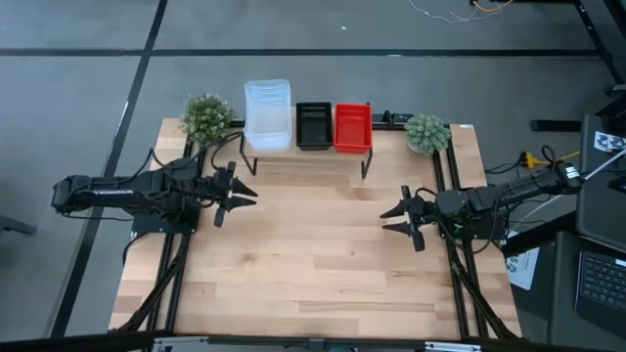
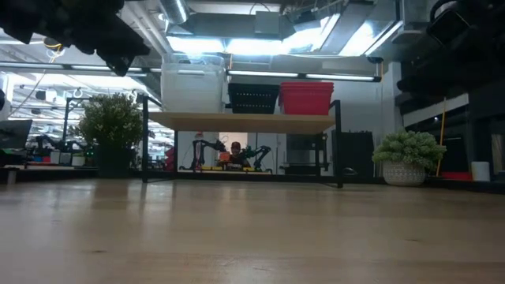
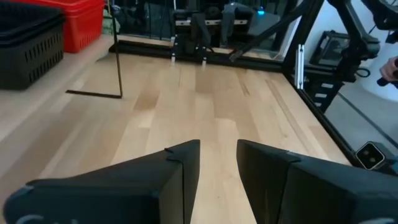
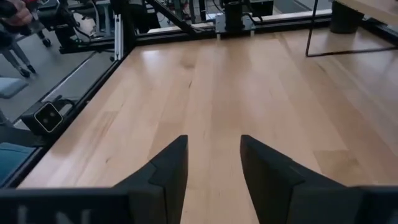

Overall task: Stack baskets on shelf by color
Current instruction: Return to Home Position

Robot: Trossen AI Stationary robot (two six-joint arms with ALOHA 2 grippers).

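The shelf (image 1: pixel 303 156) stands at the table's far edge on thin black legs. On it sit three stacks side by side: clear baskets (image 1: pixel 267 114) at the left, black baskets (image 1: pixel 313 125) in the middle, red baskets (image 1: pixel 352 127) at the right; they also show in the low view, clear baskets (image 2: pixel 192 85), black baskets (image 2: pixel 253 98), red baskets (image 2: pixel 306 97). My left gripper (image 1: pixel 243 193) is open and empty above the table's left side. My right gripper (image 1: pixel 393 217) is open and empty above the right side.
A green potted plant (image 1: pixel 206 117) stands at the far left corner and another potted plant (image 1: pixel 426 133) at the far right. Bare wooden tabletop (image 1: pixel 313 254) spreads between the grippers and toward the near edge. A laptop (image 1: pixel 599 279) sits off the table's right.
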